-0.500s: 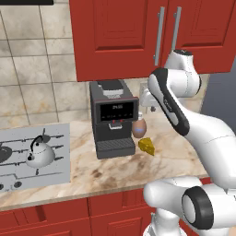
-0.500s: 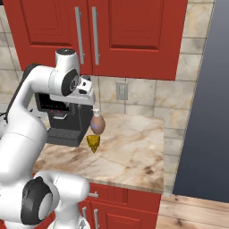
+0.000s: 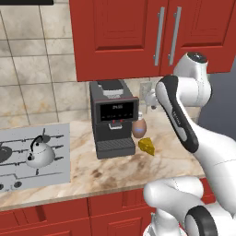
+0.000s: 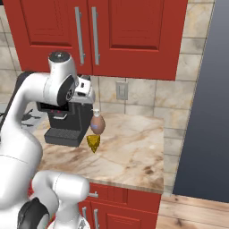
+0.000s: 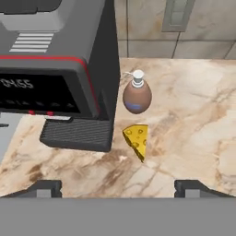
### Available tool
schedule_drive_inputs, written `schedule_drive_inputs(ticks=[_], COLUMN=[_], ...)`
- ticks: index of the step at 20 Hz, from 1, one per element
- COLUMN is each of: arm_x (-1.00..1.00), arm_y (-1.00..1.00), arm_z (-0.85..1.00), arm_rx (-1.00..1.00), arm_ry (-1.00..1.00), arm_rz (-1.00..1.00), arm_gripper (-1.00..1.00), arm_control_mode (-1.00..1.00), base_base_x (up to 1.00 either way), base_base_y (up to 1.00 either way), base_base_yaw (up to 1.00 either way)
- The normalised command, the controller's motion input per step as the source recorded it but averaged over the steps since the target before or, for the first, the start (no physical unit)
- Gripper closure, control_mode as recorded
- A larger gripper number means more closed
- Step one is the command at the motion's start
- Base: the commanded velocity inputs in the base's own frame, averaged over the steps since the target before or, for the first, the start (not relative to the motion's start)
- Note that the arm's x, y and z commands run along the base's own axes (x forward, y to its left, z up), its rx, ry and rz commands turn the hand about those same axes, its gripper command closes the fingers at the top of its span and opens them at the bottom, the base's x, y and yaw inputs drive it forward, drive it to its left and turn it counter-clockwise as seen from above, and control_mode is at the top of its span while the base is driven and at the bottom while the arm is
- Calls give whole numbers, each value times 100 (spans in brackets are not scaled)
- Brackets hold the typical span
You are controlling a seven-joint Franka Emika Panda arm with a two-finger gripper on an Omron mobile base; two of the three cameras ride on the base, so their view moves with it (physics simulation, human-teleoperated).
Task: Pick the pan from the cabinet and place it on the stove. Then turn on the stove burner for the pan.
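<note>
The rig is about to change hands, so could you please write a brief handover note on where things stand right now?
Gripper: open and empty, held above the counter near the coffee machine.
Cabinet: both doors shut; the pan is not visible, presumably inside.
Stove: at the counter's left end, with a kettle on it.
Also on the counter: a soap bottle and a cheese wedge.
Done: nothing yet.
Left: open the cabinet, move the pan to the stove, turn on its burner.

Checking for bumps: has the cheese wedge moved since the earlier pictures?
No. The cheese wedge lies in the same spot on the counter, right of the coffee machine, as before.
</note>
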Motion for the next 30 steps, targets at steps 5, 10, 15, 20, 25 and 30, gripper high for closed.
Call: schedule_drive_inputs(ticks=[5, 10, 15, 20, 25, 30], arm_x=[-6, 0, 0, 0, -1, 0], arm_y=[-13, -15, -19, -15, -11, -15], arm_z=[54, 67, 66, 40, 27, 27], arm_rx=[0, 0, 0, 0, 0, 0], arm_ry=[-47, -37, -31, -28, -29, -26], arm_rz=[0, 0, -1, -3, -6, -6], arm_gripper=[-100, -100, -100, -100, -100, -100], arm_control_mode=[-100, -100, -100, -100, -100, -100], base_base_x=[0, 0, 0, 0, 0, 0], base_base_y=[0, 0, 0, 0, 0, 0], base_base_yaw=[0, 0, 0, 0, 0, 0])
